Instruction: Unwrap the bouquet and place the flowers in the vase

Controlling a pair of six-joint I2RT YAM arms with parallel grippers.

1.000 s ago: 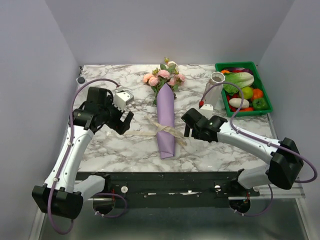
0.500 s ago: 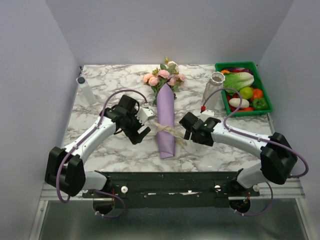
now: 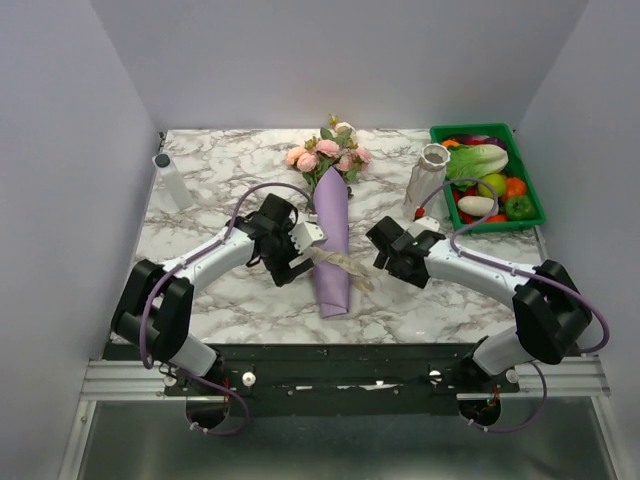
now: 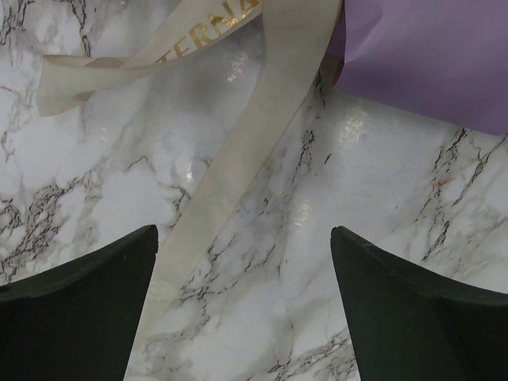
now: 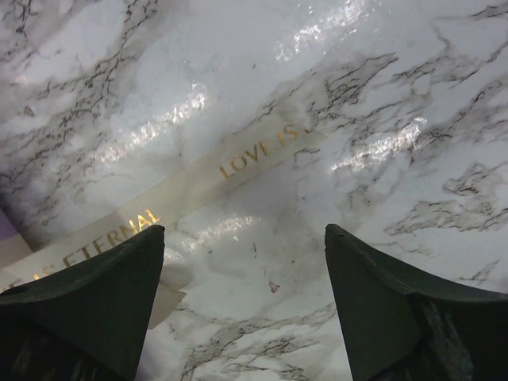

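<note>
The bouquet (image 3: 333, 240) lies along the middle of the table, a lilac paper cone with its pink and cream flowers (image 3: 328, 155) at the far end. A cream ribbon (image 3: 338, 260) is tied round the cone. My left gripper (image 3: 298, 258) is open just left of the cone; in the left wrist view (image 4: 242, 238) one ribbon tail (image 4: 246, 151) runs down past the left finger, beside the lilac paper (image 4: 421, 55). My right gripper (image 3: 380, 250) is open just right of the cone, low over the other ribbon tail (image 5: 238, 163) with nothing between its fingers (image 5: 244, 234). The vase (image 3: 427, 180) stands at the back right.
A green tray (image 3: 535, 205) of plastic vegetables sits at the far right, close beside the vase. A small white bottle (image 3: 170, 180) stands at the back left. Grey walls close in the table on three sides.
My left arm has swung right and come down beside the cone's left side, uncovering the white bottle. The right gripper has edged slightly away from the cone and narrowed a little.
</note>
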